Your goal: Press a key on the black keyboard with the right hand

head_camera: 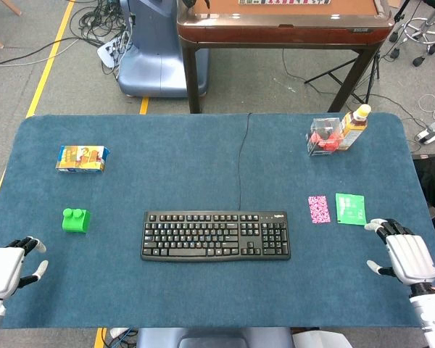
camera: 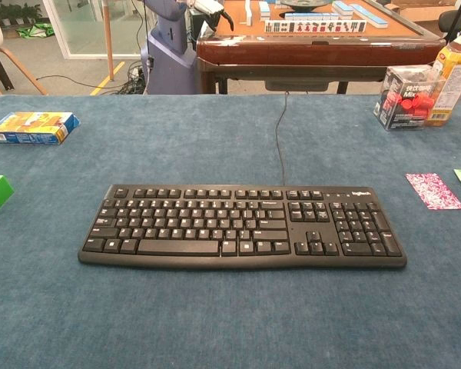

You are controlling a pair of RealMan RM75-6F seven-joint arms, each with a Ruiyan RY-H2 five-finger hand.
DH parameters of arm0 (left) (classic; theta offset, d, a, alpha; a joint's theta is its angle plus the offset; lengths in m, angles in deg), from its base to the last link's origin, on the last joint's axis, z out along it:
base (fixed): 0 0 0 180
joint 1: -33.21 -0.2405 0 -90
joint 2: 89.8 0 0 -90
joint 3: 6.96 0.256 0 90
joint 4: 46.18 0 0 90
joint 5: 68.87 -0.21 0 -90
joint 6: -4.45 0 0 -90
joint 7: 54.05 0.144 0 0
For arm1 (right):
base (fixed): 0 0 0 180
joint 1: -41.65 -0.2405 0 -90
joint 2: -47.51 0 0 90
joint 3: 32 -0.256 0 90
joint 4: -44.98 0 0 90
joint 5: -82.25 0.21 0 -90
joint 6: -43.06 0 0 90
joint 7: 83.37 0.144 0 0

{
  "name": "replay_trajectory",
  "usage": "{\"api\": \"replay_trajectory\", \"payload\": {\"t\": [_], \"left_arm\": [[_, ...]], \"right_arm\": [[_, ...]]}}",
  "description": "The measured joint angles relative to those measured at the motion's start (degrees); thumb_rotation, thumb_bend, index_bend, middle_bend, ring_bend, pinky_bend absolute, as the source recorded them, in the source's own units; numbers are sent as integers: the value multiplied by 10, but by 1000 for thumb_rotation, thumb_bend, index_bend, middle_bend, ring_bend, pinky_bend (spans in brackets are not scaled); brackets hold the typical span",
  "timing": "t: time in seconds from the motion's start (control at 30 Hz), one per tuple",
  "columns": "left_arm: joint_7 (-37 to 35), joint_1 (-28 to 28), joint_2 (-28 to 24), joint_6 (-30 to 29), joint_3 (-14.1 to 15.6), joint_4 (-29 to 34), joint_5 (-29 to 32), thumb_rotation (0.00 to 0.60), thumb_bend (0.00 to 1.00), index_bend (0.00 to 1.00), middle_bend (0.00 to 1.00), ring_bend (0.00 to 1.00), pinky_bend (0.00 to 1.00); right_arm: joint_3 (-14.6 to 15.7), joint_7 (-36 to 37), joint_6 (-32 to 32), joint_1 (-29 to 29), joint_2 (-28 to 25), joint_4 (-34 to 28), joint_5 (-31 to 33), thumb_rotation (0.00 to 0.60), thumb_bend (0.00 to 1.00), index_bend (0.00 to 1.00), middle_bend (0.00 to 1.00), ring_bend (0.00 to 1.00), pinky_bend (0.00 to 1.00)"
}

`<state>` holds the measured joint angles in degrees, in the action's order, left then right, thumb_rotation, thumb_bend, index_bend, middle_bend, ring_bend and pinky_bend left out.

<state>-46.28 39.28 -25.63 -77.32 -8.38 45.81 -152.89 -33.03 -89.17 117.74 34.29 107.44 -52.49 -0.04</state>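
Observation:
The black keyboard [head_camera: 215,235] lies flat in the middle of the blue table, its cable running to the far edge; the chest view shows the keyboard [camera: 242,225] up close with nothing on its keys. My right hand [head_camera: 404,255] hovers near the table's right front corner, well to the right of the keyboard, fingers apart and holding nothing. At the left front corner my left hand [head_camera: 9,267] is also empty with its fingers spread. Neither hand shows in the chest view.
A green block [head_camera: 76,220] and a colourful small box [head_camera: 83,158] sit at the left. A pink card [head_camera: 319,209] and a green card [head_camera: 350,209] lie right of the keyboard. A clear box of red pieces [head_camera: 325,137] and a bottle [head_camera: 355,125] stand at the far right.

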Motion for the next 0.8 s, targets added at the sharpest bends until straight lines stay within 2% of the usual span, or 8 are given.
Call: {"api": "replay_trajectory", "payload": {"t": [0.2, 0.33, 0.37, 0.5, 0.63, 0.7, 0.8], "left_arm": [[-11, -4, 4, -21, -1, -7, -15, 600, 297, 497, 450, 459, 661], [-11, -5, 6, -19, 0, -12, -14, 600, 297, 497, 450, 459, 661], [-11, -5, 5, -17, 0, -13, -11, 600, 297, 497, 450, 459, 661], [-16, -7, 4, -22, -1, -12, -10, 600, 297, 499, 450, 459, 661], [-19, -10, 2, -30, 1, -11, -21, 600, 297, 499, 450, 458, 661], [-16, -11, 1, -30, 2, -9, -21, 600, 297, 499, 450, 458, 661], [-14, -11, -1, -27, 2, -6, -15, 600, 297, 499, 450, 458, 661]], "right_arm": [[-2, -10, -2, -2, 6, 5, 6, 600, 0, 322, 270, 191, 360], [-3, -6, -8, -8, 10, 8, 5, 600, 27, 322, 293, 212, 421], [-3, -6, -7, -8, 12, 10, 3, 600, 87, 322, 304, 223, 455], [-7, -10, 2, -13, 31, 27, -13, 600, 457, 322, 369, 302, 651], [-12, -25, -9, -35, 44, 38, -29, 600, 612, 322, 465, 454, 798], [-17, -37, -19, -53, 49, 37, -40, 600, 651, 322, 518, 515, 841], [-28, -58, -37, -81, 56, 33, -53, 600, 676, 322, 561, 559, 852]]}}
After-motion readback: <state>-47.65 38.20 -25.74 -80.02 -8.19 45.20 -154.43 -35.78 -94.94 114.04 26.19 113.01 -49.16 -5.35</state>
